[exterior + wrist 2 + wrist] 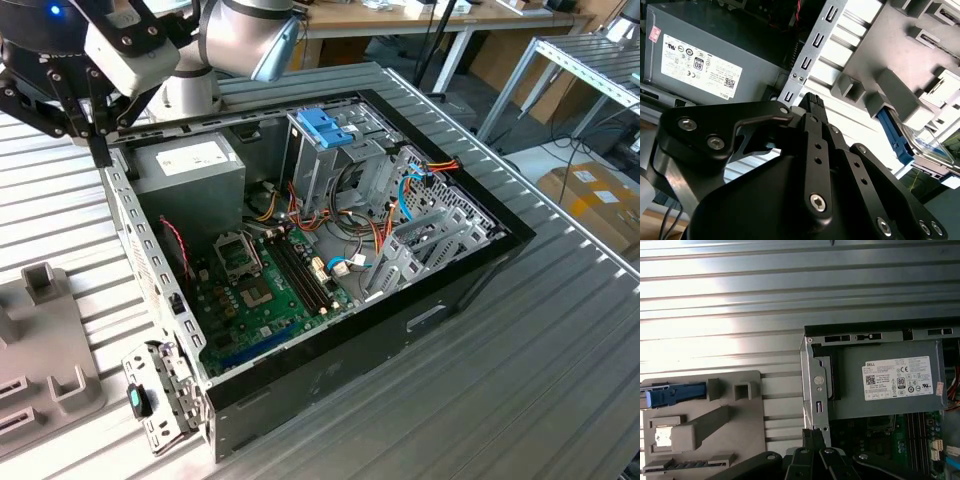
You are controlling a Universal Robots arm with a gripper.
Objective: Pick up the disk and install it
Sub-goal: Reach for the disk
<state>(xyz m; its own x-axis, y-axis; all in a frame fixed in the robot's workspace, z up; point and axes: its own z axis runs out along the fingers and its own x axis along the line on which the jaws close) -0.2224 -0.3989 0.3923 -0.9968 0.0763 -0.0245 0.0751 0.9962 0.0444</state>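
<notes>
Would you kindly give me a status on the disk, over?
Gripper holds nothing, above a corner of the open black metal computer case. Silver-grey rectangular disk in light-blue plastic carrier sits in the grey fixture, not picked up. Path between looks open.

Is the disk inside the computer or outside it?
Outside. The disk rests on the grey holder beside the open computer case, not in it.

Disk (929,146) (seemingly) on fixture (890,55) beside case (420,320).
</notes>
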